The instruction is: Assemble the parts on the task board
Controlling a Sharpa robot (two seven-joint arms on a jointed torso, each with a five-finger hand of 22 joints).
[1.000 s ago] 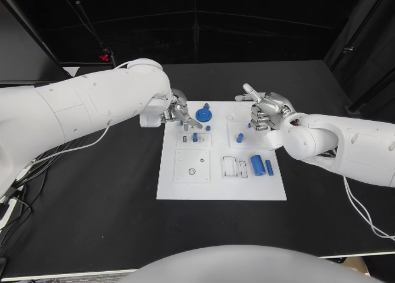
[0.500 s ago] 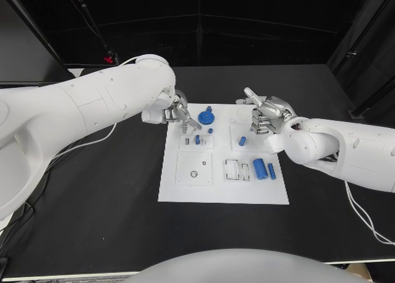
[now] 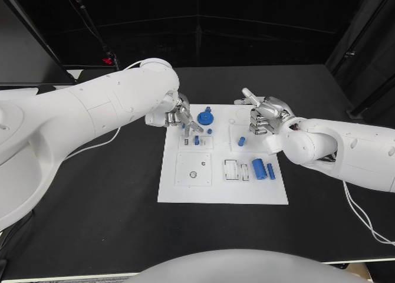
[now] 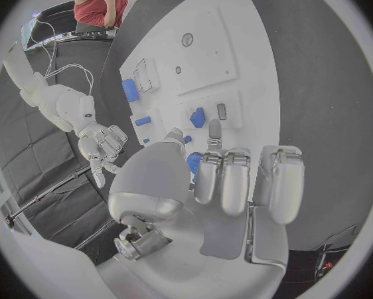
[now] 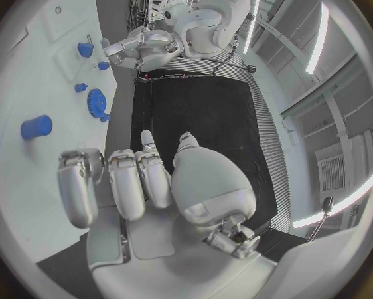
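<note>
Hovering at the far end of the task board [image 3: 185,191], both hands sit close to the parts. The left hand [image 3: 182,114] is over the board's far left corner, fingers curled down and loosely together; the left wrist view shows nothing clearly between them, so it looks empty, but whether a fingertip touches a part cannot be told. The right hand [image 3: 264,114] is over the far right corner, fingers bent with one pointing away from the board, holding nothing visible.

The blue gear [image 3: 206,116] stands between the two hands, just beside the left one. Nearer the robot from the gear: a small blue peg [image 3: 197,140] upright in a socket block, a short blue cylinder [image 3: 242,141] standing on the board, and further on a large blue cylinder [image 3: 259,168] with a thin blue pin [image 3: 270,171] beside it.

Risks, judged from this layout: the left fingers are crowded against the gear and the peg, so a descent could knock the peg out of its socket or nudge the gear askew. The short cylinder stands upright, so a glancing touch from the right hand could tip it over. With both hands working the same far end, they could bump each other if they reach for the gear together.
</note>
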